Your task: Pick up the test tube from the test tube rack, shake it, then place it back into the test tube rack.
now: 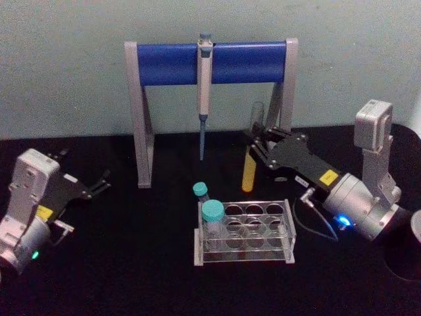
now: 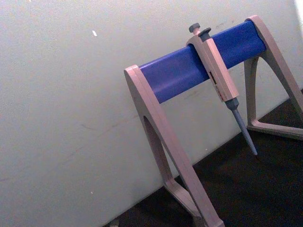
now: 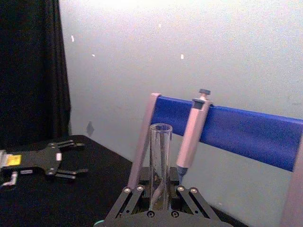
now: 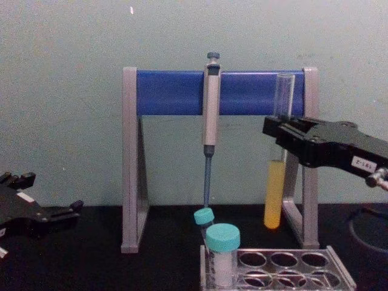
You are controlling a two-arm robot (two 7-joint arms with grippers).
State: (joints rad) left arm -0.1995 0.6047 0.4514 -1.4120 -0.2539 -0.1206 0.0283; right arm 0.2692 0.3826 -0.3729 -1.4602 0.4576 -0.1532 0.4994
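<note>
Stickers on the two grippers, hardly legible.
A white sticker (image 4: pixel 364 162) on the right gripper (image 4: pixel 280 129) bears dark characters, perhaps "181-2". Its yellow sticker (image 1: pixel 327 178) and the second yellow sticker (image 1: pixel 43 212), on the left gripper (image 1: pixel 100 184), cannot be read.

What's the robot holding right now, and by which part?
Right tool grips the test tube around its clear upper part. Left tool holds nothing.

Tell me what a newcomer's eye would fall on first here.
The right pincer holds the test tube, yellow liquid in its lower part, upright in the air behind the test tube rack. Behind stands the blue-barred pipette stand, a pipette hanging from it. The left pincer sits open at left.
</note>
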